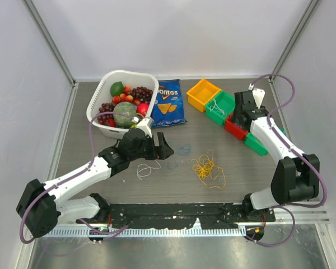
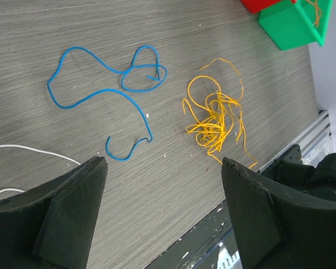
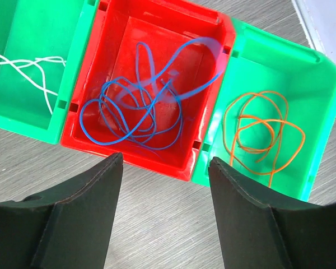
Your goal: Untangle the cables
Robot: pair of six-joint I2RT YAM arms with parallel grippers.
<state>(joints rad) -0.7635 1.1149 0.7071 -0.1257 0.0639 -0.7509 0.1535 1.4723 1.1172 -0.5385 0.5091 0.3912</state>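
On the tabletop [image 1: 241, 168], a row of bins [image 1: 227, 102] is set by the right gripper [image 3: 165, 161], seemingly so that freed strands are sorted by colour. Blue coils [image 3: 129, 120] lie in the red bin [image 3: 95, 67] beneath its wide jaws. The left gripper [image 2: 163, 165] is held wide-jawed above a loose blue cable [image 2: 95, 95] and a yellow tangle [image 2: 213, 120], thin, limp and knotted.

Legible txt: "Doritos" logo, prob, on blue chip bag [image 1: 168, 102]

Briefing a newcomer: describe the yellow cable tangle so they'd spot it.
From the chip bag at the table's back, come toward the near edge: the yellow tangle lies there. Unlike the blue cable and white cable left of it, it's densely knotted.
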